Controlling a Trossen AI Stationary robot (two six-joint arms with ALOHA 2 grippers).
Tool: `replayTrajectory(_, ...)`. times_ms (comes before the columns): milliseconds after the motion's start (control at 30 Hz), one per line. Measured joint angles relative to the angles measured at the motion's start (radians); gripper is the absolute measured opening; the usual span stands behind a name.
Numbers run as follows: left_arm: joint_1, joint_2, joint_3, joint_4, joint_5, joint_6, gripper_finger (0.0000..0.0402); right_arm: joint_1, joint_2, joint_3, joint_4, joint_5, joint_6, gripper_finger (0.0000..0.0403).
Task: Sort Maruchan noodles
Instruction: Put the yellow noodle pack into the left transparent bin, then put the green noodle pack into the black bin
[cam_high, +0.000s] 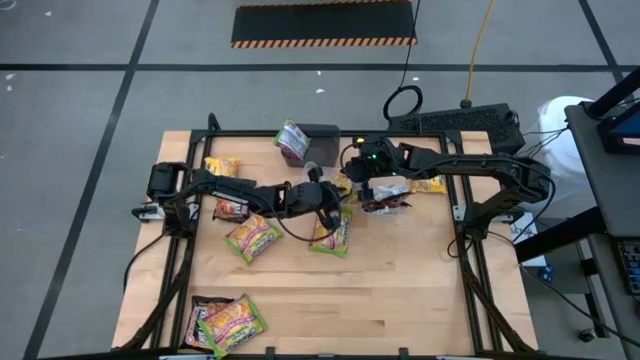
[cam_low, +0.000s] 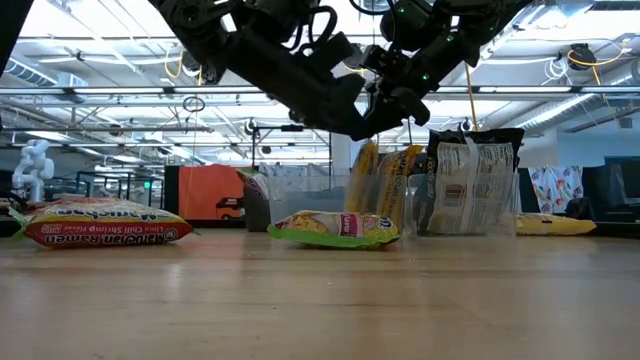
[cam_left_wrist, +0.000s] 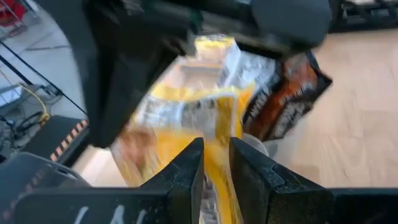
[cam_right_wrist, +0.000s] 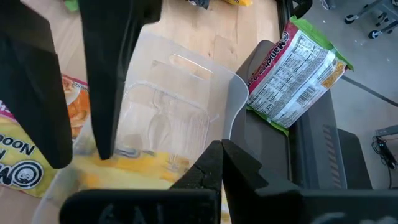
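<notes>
My left gripper (cam_left_wrist: 216, 168) is near the table's middle (cam_high: 335, 193), shut on a yellow Maruchan noodles packet (cam_left_wrist: 186, 118) over a clear tub (cam_right_wrist: 180, 93). My right gripper (cam_right_wrist: 222, 155) reaches in from the right (cam_high: 368, 185), shut above the tub's rim. A dark brown packet (cam_left_wrist: 286, 93) stands in the tub beside the yellow one (cam_low: 470, 185). Two green-edged packets (cam_high: 252, 238) (cam_high: 333, 232) lie flat on the table. A yellow one (cam_high: 222, 166) and a red one (cam_high: 230, 208) lie at the left. One more yellow packet (cam_high: 428, 184) lies at the right. My left gripper pinches the yellow packet between its two fingers at the packet's near edge (cam_left_wrist: 217, 155). The packet reaches forward from the fingers and slants down into the tub. My right gripper is shut above the clear tub's rim (cam_right_wrist: 231, 118).
A dark grey box (cam_high: 322, 147) stands at the table's far edge, with a green-edged packet (cam_right_wrist: 292, 68) leaning on it. A pile of packets (cam_high: 225, 322) lies at the near left corner. Bare wood (cam_high: 400, 290) fills the near right. The two arms almost meet over the tub.
</notes>
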Motion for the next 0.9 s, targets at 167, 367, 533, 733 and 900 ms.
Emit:
replayTrajectory(167,-0.001,-0.01,0.0,-0.02,-0.015,0.001,0.0083,0.0,0.0,0.0,0.0,0.0,0.0,0.0)
replayTrajectory(367,-0.003,-0.031,0.0,-0.031,-0.02,0.0,0.0083,0.0,0.0,0.0,0.0,0.003,-0.002,0.0)
replayTrajectory(533,-0.003,-0.054,0.0,-0.061,-0.021,-0.002,0.0083,0.0,-0.001,0.0,-0.001,0.005,-0.002,0.0)
replayTrajectory(733,-0.009,-0.102,0.001,-0.132,-0.021,0.003,0.0083,0.019,-0.073,0.0,-0.041,0.111,-0.002,0.0)
replayTrajectory(900,-0.02,-0.199,-0.001,-0.269,-0.021,0.021,0.0083,0.05,-0.218,0.0,-0.15,0.132,0.066,0.0)
